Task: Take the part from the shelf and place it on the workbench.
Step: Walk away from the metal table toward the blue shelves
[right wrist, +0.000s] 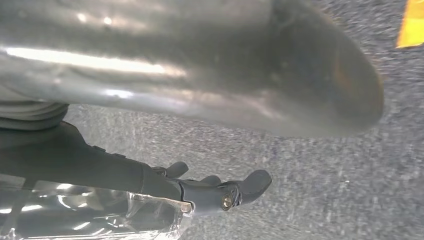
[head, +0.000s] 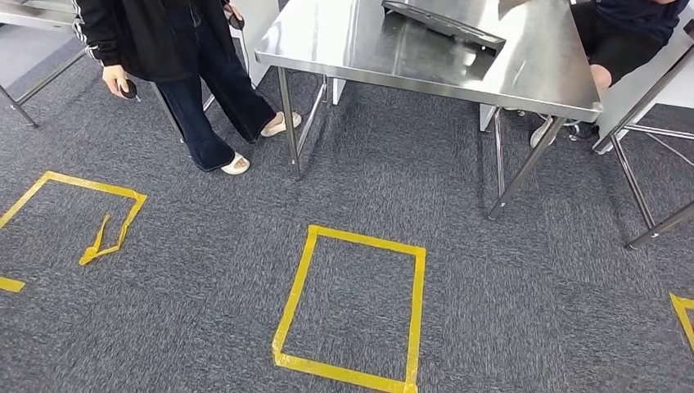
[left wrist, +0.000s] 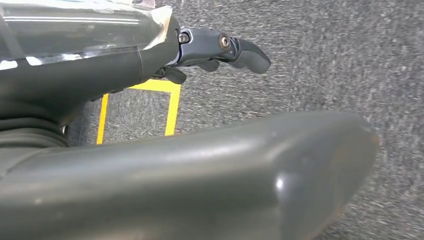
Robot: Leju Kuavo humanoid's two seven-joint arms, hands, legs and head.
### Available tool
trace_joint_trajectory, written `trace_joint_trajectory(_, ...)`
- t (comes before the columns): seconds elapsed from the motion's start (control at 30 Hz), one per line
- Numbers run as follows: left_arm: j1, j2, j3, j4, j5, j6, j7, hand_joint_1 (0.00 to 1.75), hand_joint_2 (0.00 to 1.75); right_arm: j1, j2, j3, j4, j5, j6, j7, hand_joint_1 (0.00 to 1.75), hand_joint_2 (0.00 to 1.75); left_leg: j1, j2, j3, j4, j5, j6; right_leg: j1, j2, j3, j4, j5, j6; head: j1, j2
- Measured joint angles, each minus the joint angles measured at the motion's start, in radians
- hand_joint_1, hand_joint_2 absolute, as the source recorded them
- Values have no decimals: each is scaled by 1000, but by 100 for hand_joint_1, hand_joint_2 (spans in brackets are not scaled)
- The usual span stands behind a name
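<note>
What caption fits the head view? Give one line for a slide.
Steel workbench bearing a dark flat part, yellow tape square on grey carpet, person standing beside.

The workbench [head: 368,49] is a stainless-steel table with a bright, reflective top and slim metal legs. It stands upright on the grey carpet [head: 532,295], set at a slant to the view. A flat, dark grey slab [head: 446,20] lies on the tabletop toward its far edge, partly cut off; I can't tell what it is.
</note>
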State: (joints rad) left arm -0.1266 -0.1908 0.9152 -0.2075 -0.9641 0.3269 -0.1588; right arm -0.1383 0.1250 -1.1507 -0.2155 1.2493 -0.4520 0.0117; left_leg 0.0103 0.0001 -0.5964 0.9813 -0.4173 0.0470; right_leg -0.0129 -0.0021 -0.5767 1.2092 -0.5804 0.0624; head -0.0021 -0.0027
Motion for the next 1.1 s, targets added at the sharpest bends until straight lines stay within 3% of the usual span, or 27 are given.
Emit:
trace_joint_trajectory(0.07, -1, 0, 0, 0, 1, 0, 0, 0, 0, -2, -1, 0, 0, 8, 0, 4, 0, 0, -1, -8, -15, 1, 18, -9, 1, 23, 108, -161, 35, 3, 0, 0)
trace_joint_trajectory(0.1, -1, -1, 0, 0, 1, 0, -1, 0, 0, -3, -1, 0, 0, 12, 1, 6, 0, 0, -3, -12, -21, 1, 27, -15, 3, 36, 148, -226, 40, -2, -1, 0)
trace_joint_trajectory(0.13, -2, -1, 0, 0, 2, 0, -2, 0, 0, -4, -1, 0, 0, 15, 1, 9, 0, 0, -5, -17, -25, 0, 36, -21, 6, 45, 167, -263, 38, -8, -1, 0)
trace_joint_trajectory(0.23, -1, 0, 0, 0, 8, 1, -7, 0, 0, -3, 0, 1, 0, 23, 2, 19, 0, 0, -4, -29, -34, -2, 49, -39, 4, 29, 158, -278, 45, -31, -2, 0)
trace_joint_trajectory(0.27, 0, 0, 1, 0, 10, 1, -8, 0, 0, -3, 0, 2, 0, 26, 2, 22, 0, 0, -2, -28, -43, 15, 29, -43, 0, 21, 154, -279, 52, -43, -3, 0)
trace_joint_trajectory(0.33, 0, 0, 1, 0, 11, 2, -10, 0, 0, -4, -1, 2, 0, 29, 2, 25, 0, 0, 1, -18, -79, 110, -54, -51, -4, 2, 143, -280, 64, -61, -5, 0)
trace_joint_trajectory(0.4, 1, 1, 1, 0, 11, 2, -10, 0, 0, -2, -1, 2, 0, 30, 5, 26, 0, 0, 3, -14, -122, 246, -128, -60, -1, -18, 130, -279, 74, -67, -6, 0)
trace_joint_trajectory(0.43, 2, 1, 1, 0, 11, 2, -10, 0, 0, -1, -1, 2, 0, 30, 6, 27, 0, 0, 5, -13, -130, 289, -138, -64, 0, -28, 125, -279, 77, -67, -6, 0)
trace_joint_trajectory(0.47, 3, 1, 1, 0, 11, 2, -9, 0, 0, 0, -1, 2, 0, 30, 8, 28, 0, 0, 7, -10, -116, 290, -128, -67, 0, -39, 121, -278, 79, -65, -6, 0)
trace_joint_trajectory(0.53, 3, 2, 1, 0, 11, 2, -9, 0, 0, -1, -1, 2, 0, 32, 11, 30, 0, 0, 13, 14, -32, 179, -79, -70, -1, -58, 122, -274, 80, -60, -6, 0)
trace_joint_trajectory(0.57, 2, 2, 1, 0, 12, 3, -8, 0, 0, -2, -1, 3, 0, 33, 12, 31, 0, 0, 12, 36, 18, 103, -61, -70, 1, -67, 119, -269, 78, -56, -8, 0)
trace_joint_trajectory(0.63, 0, 2, 1, 0, 13, 4, -9, 0, 0, -4, -2, 3, 0, 35, 15, 33, 0, 0, 6, 63, 66, 20, -48, -59, 8, -81, 118, -260, 74, -46, -7, 0)
trace_joint_trajectory(0.7, 0, 3, 1, 0, 14, 5, -9, 0, 0, -7, -1, 4, 0, 36, 18, 35, 0, 0, 0, 50, 58, 13, -51, -38, 12, -95, 117, -255, 74, -35, -6, 0)
trace_joint_trajectory(0.77, 1, 3, 2, 0, 15, 6, -9, 0, 0, -10, -1, 8, 0, 38, 19, 37, 0, 0, 2, 30, 51, 6, -47, -22, 10, -83, 105, -237, 61, -27, -6, 0)
trace_joint_trajectory(0.83, 0, 3, 2, 0, 15, 6, -11, 0, 0, -9, 0, 12, 0, 39, 19, 38, 0, 0, 4, 12, 44, 3, -37, -7, 6, -38, 58, -142, 11, -30, -3, 0)
trace_joint_trajectory(0.9, -1, 3, 2, 0, 17, 6, -13, 0, 0, -7, 0, 13, 0, 40, 20, 40, 0, 0, 2, -8, 34, 3, -31, 1, 5, -9, -12, 6, -45, -35, 0, 0)
trace_joint_trajectory(0.93, 0, 3, 2, 0, 18, 6, -13, 0, 0, -5, 0, 14, 0, 41, 20, 41, 0, 0, 1, -19, 31, 3, -28, 3, 5, -5, -36, 54, -57, -34, 0, 0)
trace_joint_trajectory(0.97, 2, 3, 2, 0, 19, 6, -14, 0, 0, -5, 0, 15, 0, 43, 21, 42, 0, 0, 0, -31, 29, 3, -26, 3, 5, -3, -42, 62, -52, -29, 0, 0)
trace_joint_trajectory(1.03, 4, 2, 3, 0, 20, 6, -14, 0, 0, -5, 0, 19, 0, 45, 22, 44, 0, 0, 0, -55, 28, 3, -21, 0, 5, 9, 7, -43, 2, -16, 0, 0)
trace_joint_trajectory(1.1, 3, 1, 3, 0, 20, 6, -15, 0, 0, -7, -1, 22, 0, 47, 22, 45, 0, 0, -2, -76, 25, 4, -16, -7, 5, 48, 73, -192, 57, -14, 0, 0)
